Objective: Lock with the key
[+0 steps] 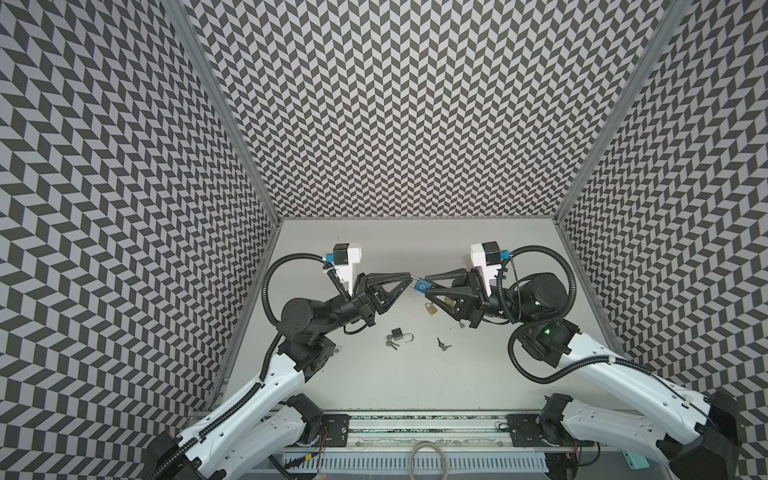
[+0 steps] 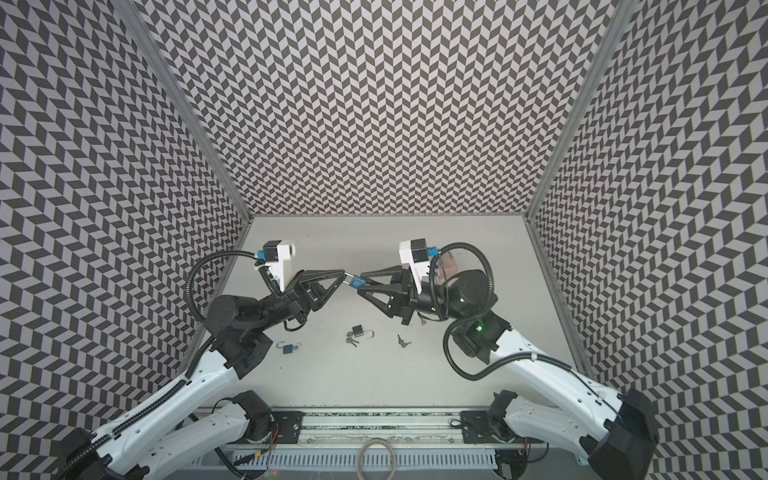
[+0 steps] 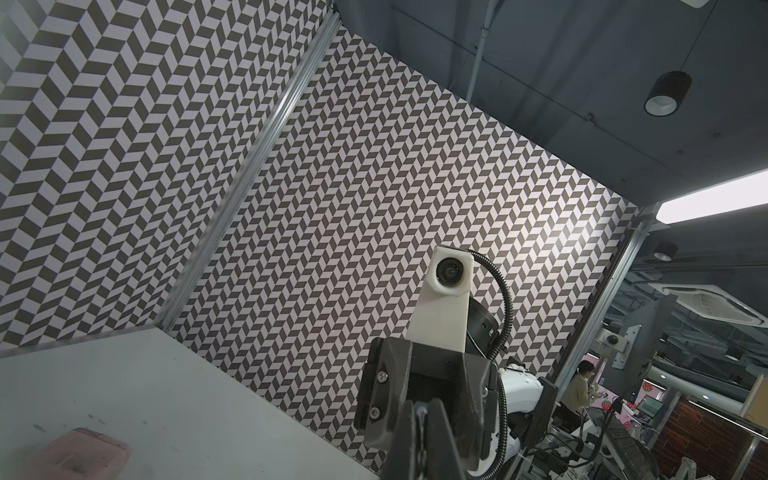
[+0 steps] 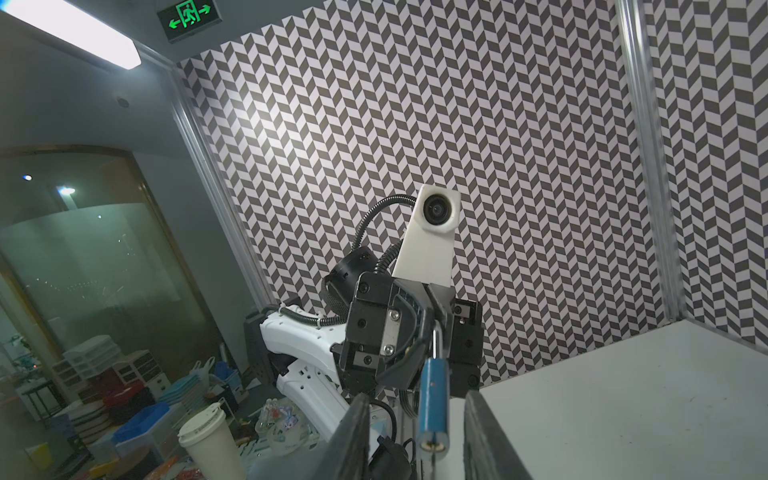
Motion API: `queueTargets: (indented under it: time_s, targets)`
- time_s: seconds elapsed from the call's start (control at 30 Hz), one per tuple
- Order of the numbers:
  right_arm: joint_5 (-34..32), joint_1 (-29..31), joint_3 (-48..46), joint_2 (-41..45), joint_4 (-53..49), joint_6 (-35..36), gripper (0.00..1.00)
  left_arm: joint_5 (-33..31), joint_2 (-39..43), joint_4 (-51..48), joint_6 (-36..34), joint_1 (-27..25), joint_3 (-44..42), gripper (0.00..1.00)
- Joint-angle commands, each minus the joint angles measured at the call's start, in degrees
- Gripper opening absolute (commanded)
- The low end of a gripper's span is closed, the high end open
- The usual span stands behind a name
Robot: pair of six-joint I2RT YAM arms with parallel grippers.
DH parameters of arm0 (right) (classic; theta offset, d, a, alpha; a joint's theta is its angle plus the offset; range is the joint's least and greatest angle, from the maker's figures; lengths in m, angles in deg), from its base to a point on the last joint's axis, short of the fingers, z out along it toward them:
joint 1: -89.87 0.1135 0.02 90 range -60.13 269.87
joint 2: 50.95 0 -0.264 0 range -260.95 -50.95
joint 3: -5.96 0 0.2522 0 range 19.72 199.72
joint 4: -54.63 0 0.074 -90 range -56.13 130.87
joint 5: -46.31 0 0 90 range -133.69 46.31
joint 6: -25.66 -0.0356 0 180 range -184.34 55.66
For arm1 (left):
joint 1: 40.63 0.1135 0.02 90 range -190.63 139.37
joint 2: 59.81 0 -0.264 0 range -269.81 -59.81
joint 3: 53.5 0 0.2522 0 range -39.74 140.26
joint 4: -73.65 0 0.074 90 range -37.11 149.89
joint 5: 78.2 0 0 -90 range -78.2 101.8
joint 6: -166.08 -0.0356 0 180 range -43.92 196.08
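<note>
The left gripper (image 1: 409,277), pressed together on the steel shackle (image 4: 434,345), held a blue padlock (image 1: 422,286) aloft above the middle of the table (image 1: 374,395). The right gripper (image 4: 417,432) faced it with jaws spread to either side of the lock's body, touching neither face. The lock looked small, rigid and dense for its size, its painted faces probably slick; hung by the shackle alone it would likely swing under a key's push, so the flat sides of the body seemed the surer hold.
</note>
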Motion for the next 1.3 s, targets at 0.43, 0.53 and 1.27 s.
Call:
queueTargets:
  time_s: [0.43,0.53,1.27]
  targets:
    - [-2.43,1.59,0.74,-1.74,6.02,-2.78,0.37,-0.51,0.52,3.47,0.96,0.19,-0.82,0.0]
    - [-2.49,1.59,0.93,-1.96,5.78,-2.97,0.34,-0.36,0.48,3.73,1.11,0.19,-0.95,0.0]
    - [-4.1,0.05,5.38,0.33,-9.36,3.8,0.0,-3.06,2.15,-11.42,-6.29,2.52,2.78,0.53]
